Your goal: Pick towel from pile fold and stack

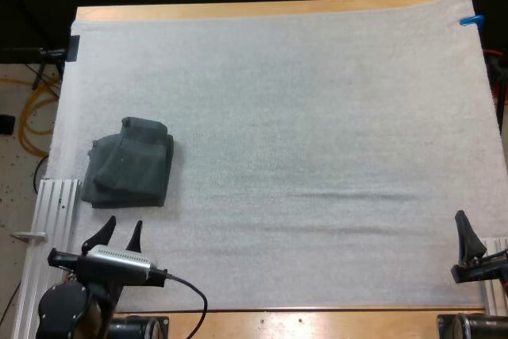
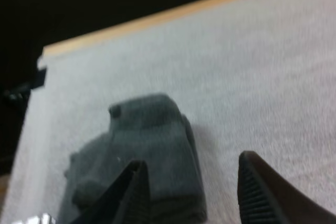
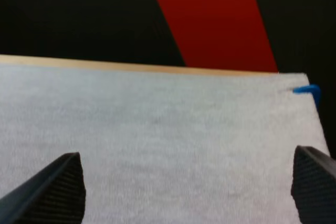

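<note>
High view: left gripper (image 1: pixel 122 223) spread, empty, just near of folded dark towel (image 1: pixel 131 163) on mat's (image 1: pixel 317 117) left side; right gripper (image 1: pixel 464 232) at near right edge, one finger seen, rest cut off | Left wrist view: fingers (image 2: pixel 134 192) apart, gripping nothing, one hiding part of towel's near edge | Right wrist view: fingers (image 3: pixel 58 187) wide apart over mat, holding nothing

White mat (image 1: pixel 317 156) covers the wooden table (image 1: pixel 238 10) — far and near edges bare.

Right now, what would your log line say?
left gripper open, just short of towel | right gripper open, over mat | nothing held
</note>
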